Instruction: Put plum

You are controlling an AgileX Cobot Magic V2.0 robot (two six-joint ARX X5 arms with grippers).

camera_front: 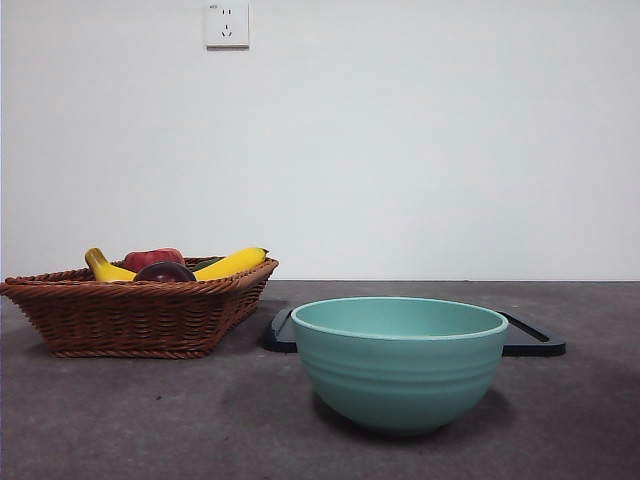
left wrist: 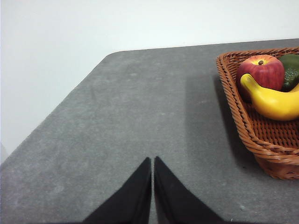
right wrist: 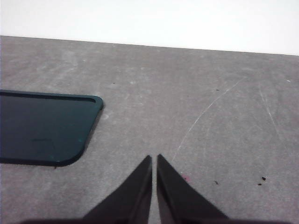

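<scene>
Two grippers, left gripper (left wrist: 153, 161) and right gripper (right wrist: 154, 158), show jaws pressed together; only the front view shows the dark maroon plum (camera_front: 165, 271) inside the brown wicker basket (camera_front: 140, 315); grey table (camera_front: 150, 420).

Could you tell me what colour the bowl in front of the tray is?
The bowl is a pale teal green; it shows only in the front view.

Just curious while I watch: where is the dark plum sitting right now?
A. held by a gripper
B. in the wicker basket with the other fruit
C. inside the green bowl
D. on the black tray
B: the plum lies in the wicker basket between the banana and the red apple.
</scene>
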